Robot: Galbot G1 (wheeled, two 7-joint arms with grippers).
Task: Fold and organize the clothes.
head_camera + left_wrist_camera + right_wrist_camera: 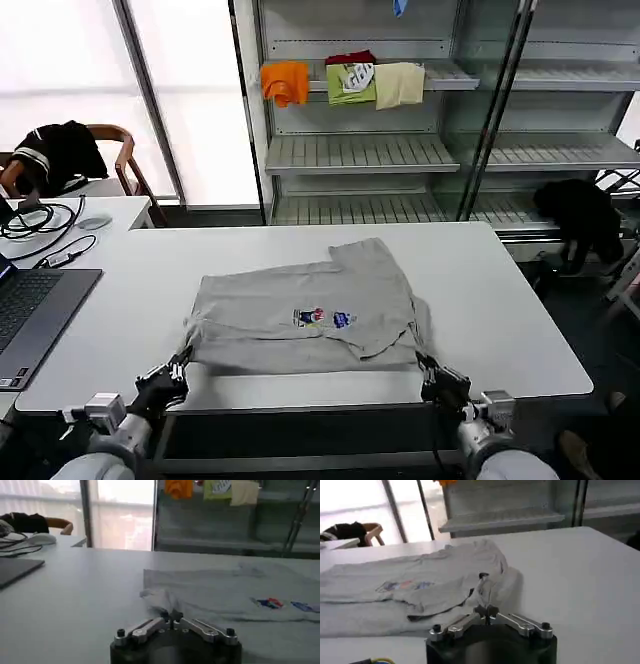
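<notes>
One of the clothes, a light grey short-sleeved shirt (310, 310) with a small multicolour chest print (325, 318), lies partly folded on the white table (500, 300). My left gripper (180, 368) is at the shirt's near left corner, shut on the fabric; in the left wrist view (170, 615) the cloth bunches at its tips. At the near right corner my right gripper (425, 368) is shut on the shirt's edge, and in the right wrist view (486, 611) a pinched fold rises from its closed tips. The shirt (420, 587) spreads away across the table.
A laptop (30, 310), cables and a mouse (93, 222) sit on the desk at the left. Behind it a chair holds a black garment (55, 150). Shelves behind the table carry orange (285, 82), green and cream folded garments. Another black garment (580, 215) lies far right.
</notes>
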